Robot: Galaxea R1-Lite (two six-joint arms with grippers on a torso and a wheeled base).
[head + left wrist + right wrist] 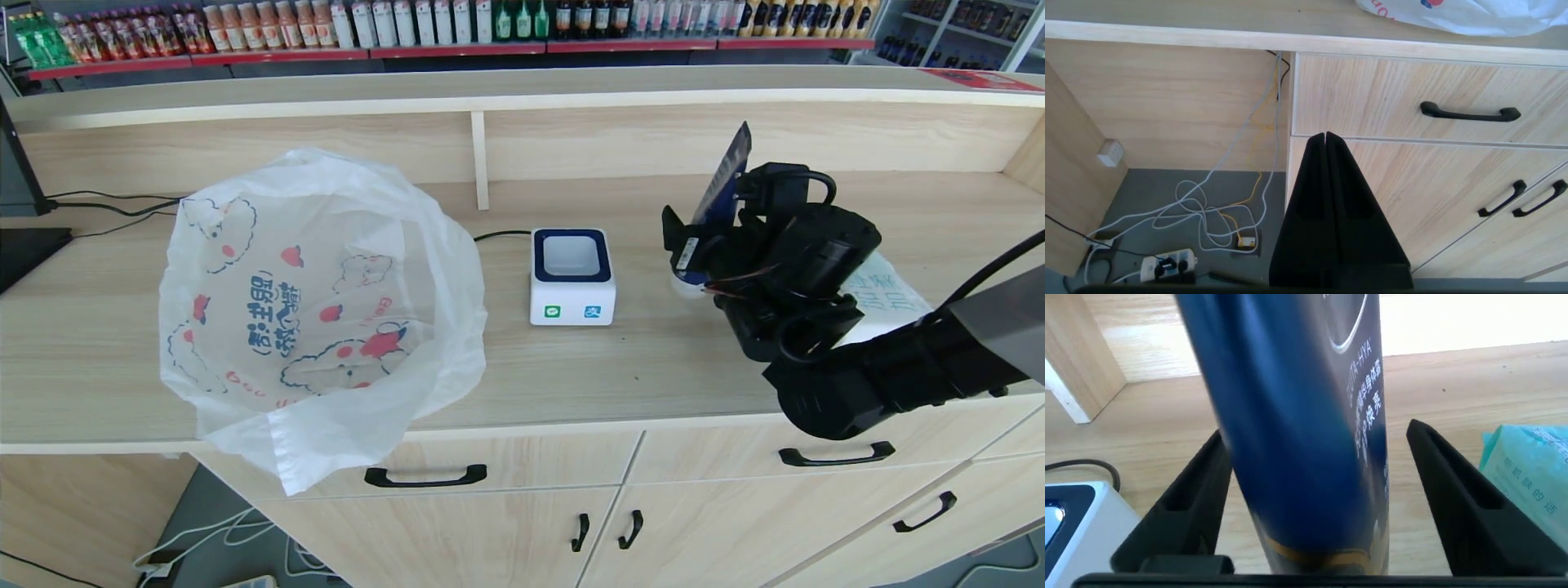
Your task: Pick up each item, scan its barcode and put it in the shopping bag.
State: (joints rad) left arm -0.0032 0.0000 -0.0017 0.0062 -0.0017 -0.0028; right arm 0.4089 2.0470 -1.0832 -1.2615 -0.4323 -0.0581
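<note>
R tool [1315, 439] open, jaws apart astride upright blue tube [722, 184], cap-down on desk [653, 359], scanner [571, 278] near, to its left; L tool [1326, 139] closed, empty.

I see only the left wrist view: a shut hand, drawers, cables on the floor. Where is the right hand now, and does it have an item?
Observer: The right hand is over the counter, right of the scanner, with a blue tube between its fingers.
Operator: Is the tube clamped?
Observer: It seems not; the right wrist view shows a gap between the tube and one finger.
Operator: And the bag?
Observer: The shopping bag stands open, left of the scanner.
</note>
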